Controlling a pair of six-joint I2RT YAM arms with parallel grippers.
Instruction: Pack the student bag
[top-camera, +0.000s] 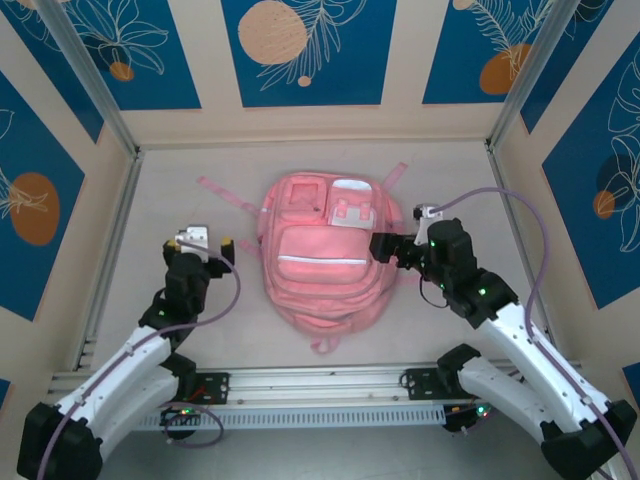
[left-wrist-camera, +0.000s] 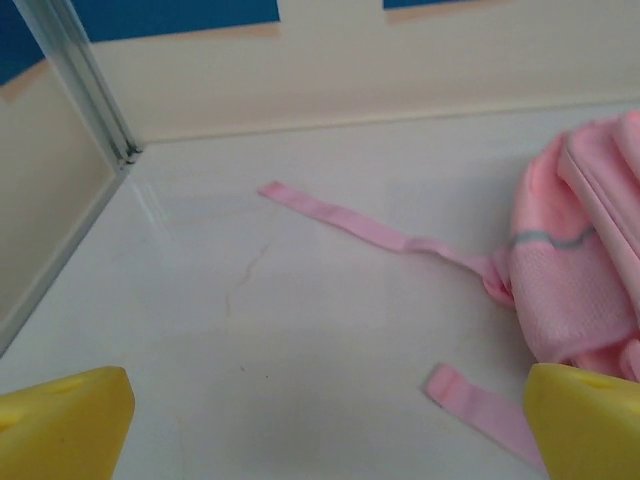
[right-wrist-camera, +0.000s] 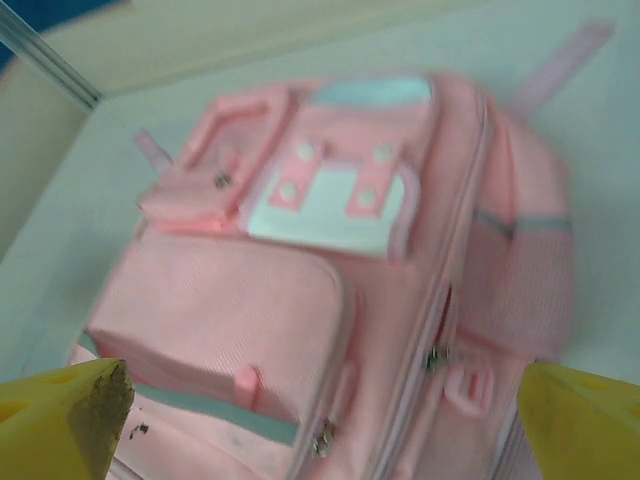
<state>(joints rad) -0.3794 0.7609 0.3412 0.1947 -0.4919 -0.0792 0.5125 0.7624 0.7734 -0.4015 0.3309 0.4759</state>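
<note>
Lying: one student bag (top-camera: 320, 262) | left gripper (top-camera: 199, 242), right gripper (right-wrist-camera: 325, 395): both agape

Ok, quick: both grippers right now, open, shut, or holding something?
Left gripper: open, holding nothing.
Right gripper: open, holding nothing, right beside the student bag.

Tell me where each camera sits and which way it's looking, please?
Top external: high above and behind the arms, looking down at the student bag on the table; both arms, the left gripper and right gripper show.
Left wrist: on the left arm, facing across the table at a pink strap and the bag's side; its two yellow fingers show, open.
Right wrist: on the right arm, looking at the bag's front pockets; its yellow fingers show, open.
Shared: all three see the pink bag.
</note>
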